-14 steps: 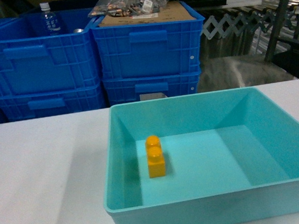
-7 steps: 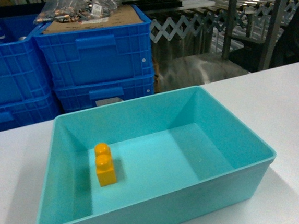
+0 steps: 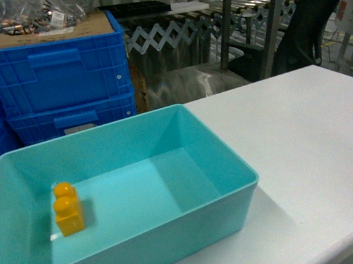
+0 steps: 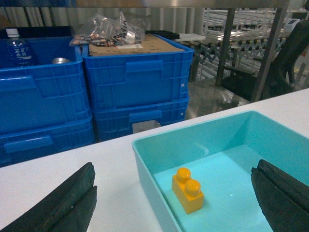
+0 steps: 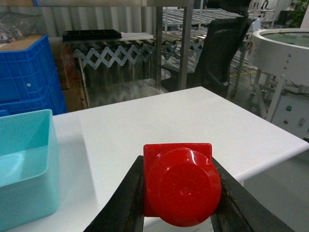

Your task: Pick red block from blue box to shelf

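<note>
My right gripper (image 5: 177,162) is shut on the red block (image 5: 181,191), stud facing the camera, held above the white table (image 5: 159,121) to the right of the blue box (image 5: 24,159). The blue box (image 3: 223,165) holds only an orange two-stud brick (image 3: 67,209) near its left wall. My left gripper (image 4: 175,169) hangs open over the box's left rim (image 4: 145,159), with one finger over the table and the other over the box floor. The shelf's steel uprights (image 5: 159,43) rise behind the table. Neither gripper shows in the head view.
Stacked dark blue crates (image 3: 59,68) stand behind the table at the left, one topped with cardboard and plastic bags (image 4: 111,31). A black chair (image 5: 224,48) and a round white machine (image 5: 285,48) stand at the right. The table edge (image 3: 334,242) runs near the front right.
The head view has swung to the right: the blue box and crates have slid left in it, and more of the table's right side shows. The orange brick has stayed in place in the box.
</note>
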You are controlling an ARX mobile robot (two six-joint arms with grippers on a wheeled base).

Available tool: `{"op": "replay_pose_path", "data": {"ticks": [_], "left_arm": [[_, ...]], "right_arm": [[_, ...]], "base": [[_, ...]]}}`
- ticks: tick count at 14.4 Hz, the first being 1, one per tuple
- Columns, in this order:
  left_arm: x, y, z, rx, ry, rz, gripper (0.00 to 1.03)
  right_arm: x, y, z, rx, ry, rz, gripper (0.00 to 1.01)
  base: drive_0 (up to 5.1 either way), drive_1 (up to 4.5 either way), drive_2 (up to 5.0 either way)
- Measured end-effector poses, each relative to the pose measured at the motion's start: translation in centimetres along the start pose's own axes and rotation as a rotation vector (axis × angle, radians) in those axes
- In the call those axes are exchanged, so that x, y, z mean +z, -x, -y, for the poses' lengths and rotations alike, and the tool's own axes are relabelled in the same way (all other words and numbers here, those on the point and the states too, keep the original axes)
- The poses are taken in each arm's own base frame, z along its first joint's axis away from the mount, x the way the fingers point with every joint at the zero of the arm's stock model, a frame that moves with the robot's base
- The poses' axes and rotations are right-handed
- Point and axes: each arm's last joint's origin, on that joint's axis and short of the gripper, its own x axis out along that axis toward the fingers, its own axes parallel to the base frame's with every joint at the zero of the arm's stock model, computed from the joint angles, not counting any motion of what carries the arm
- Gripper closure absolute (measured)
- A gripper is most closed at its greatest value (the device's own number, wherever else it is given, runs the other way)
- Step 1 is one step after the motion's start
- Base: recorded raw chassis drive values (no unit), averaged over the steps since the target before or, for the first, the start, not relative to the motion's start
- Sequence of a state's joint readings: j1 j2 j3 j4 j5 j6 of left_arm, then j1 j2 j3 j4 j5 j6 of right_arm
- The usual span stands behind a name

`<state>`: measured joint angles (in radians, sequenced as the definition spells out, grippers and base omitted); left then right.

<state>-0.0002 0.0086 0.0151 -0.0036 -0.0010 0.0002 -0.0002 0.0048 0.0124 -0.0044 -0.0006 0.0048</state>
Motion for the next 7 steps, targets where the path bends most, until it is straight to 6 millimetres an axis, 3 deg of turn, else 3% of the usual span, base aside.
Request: {"op": "replay_pose_path", "data": {"ticks": [7], "left_arm": [[0.0,0.0,0.0,0.0,0.0,0.0,0.05]], "right_arm": [[0.0,0.0,0.0,0.0,0.0,0.0,0.73]], "base": [[-1.5,-1.47,-1.5]]}}
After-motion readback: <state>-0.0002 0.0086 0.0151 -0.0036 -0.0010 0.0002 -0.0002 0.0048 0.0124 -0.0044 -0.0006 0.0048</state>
